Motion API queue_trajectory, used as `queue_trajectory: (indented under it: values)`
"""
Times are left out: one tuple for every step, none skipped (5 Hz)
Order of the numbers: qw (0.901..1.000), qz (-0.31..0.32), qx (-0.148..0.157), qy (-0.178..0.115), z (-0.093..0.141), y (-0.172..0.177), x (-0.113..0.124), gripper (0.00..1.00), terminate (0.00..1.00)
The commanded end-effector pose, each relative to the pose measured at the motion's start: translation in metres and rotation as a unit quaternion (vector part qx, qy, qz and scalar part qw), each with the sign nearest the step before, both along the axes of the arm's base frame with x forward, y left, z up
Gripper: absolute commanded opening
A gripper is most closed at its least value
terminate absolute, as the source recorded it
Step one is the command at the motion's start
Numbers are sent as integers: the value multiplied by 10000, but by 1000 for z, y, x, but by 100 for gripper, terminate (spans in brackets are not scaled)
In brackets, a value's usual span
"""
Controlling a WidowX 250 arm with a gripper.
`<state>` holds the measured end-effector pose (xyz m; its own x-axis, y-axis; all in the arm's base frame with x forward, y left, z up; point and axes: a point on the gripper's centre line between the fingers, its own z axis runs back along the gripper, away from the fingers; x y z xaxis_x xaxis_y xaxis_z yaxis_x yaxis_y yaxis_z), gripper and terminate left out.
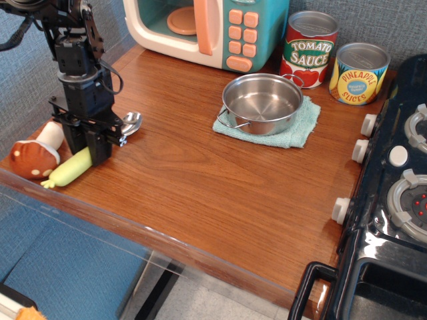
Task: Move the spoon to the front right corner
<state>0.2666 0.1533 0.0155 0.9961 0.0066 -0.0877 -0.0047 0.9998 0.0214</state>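
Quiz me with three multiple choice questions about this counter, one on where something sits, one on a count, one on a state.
1. The steel pot sits on:
A. the teal cloth
B. the stove
C. the microwave

2. How many cans stand at the back?
A. one
B. two
C. four

3. The gripper is:
A. raised high above the pot
B. down at the toy vegetable
C. out of view

Answers: 1 A, the cloth shows under the pot's rim. 2 B, the tomato sauce can and the pineapple can. 3 B, its fingers straddle the pale green toy vegetable beside the toy mushroom.
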Motion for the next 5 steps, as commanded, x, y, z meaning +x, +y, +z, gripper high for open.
queue_trajectory:
  values:
    - [9913,855,-109,-991,81,-49,30,0,0]
    - [9927,633,-367,-955,73,-97,29,0,0]
    - [9947,332,-406,-880,54,-147,21,0,0]
    - [9950,85,-469,-874,39,-189,21,0,0]
    - [9952,22,-452,-870,30,-206,25,0,0]
